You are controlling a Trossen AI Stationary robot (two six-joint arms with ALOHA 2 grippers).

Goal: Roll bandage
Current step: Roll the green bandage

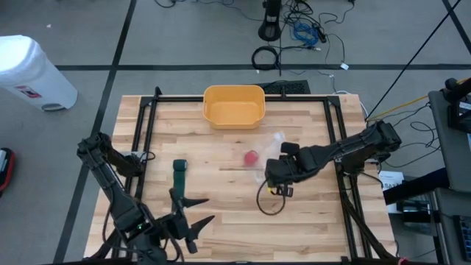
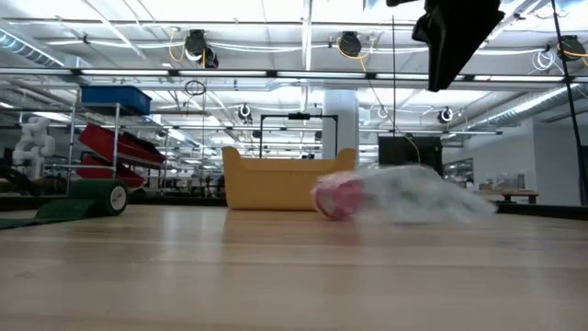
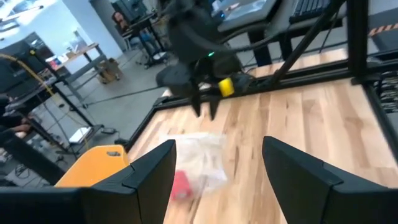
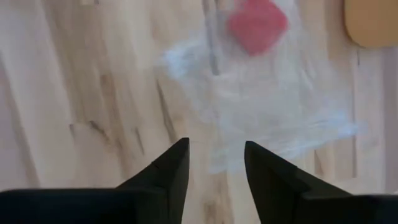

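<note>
Closest to the lens in the right wrist view, the right gripper (image 4: 214, 163) shows its two dark fingers parted with a clear gap, nothing between them, hanging well above the wooden table (image 1: 221, 210). Straight ahead of those tips lies a clear plastic bag (image 4: 267, 106), crumpled flat on the boards, with a red roll (image 4: 257, 23) at its far end. From overhead, that bag (image 1: 274, 151) sits right of centre, the red roll (image 1: 252, 157) at its left edge, and the right gripper (image 1: 277, 177) is poised just beside the bag's near side. Over on the left, the green bandage (image 1: 179, 175) lies as a short strip on the table with a rolled end, well apart from the bag. In the low view the bandage (image 2: 92, 199) shows its roll standing on edge. The left gripper (image 1: 193, 224) waits near the front edge, fingers spread wide and empty. A yellow bin (image 1: 233, 105) sits at the far edge.
</note>
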